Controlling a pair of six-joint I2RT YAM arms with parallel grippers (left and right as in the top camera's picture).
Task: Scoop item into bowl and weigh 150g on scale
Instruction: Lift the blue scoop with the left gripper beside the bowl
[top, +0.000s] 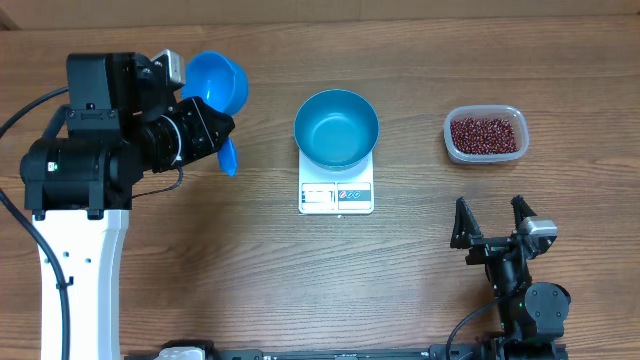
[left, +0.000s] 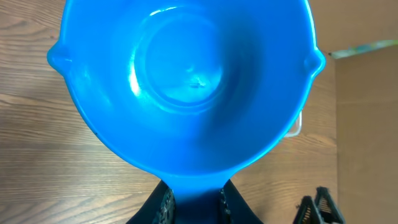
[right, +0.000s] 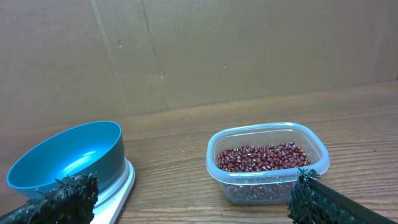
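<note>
The beans (top: 486, 134) lie in a clear plastic tub (top: 450, 140) at the right, also seen in the right wrist view as beans (right: 261, 157). The empty blue bowl (top: 336, 130) stands on the white scale (top: 336, 197) mid-table. My left gripper (top: 222, 140) is shut on the handle of a small blue scoop (top: 215, 82), held above the table at the far left. The scoop (left: 186, 81) is empty and fills the left wrist view. My right gripper (top: 492, 215) stands open near the front, in front of the tub, with nothing between its fingers (right: 68, 199).
A cardboard wall (right: 217, 50) runs along the table's far side. The left arm's black and white body (top: 85, 170) takes up the left edge. Bare wood lies between scale and tub (right: 168, 162).
</note>
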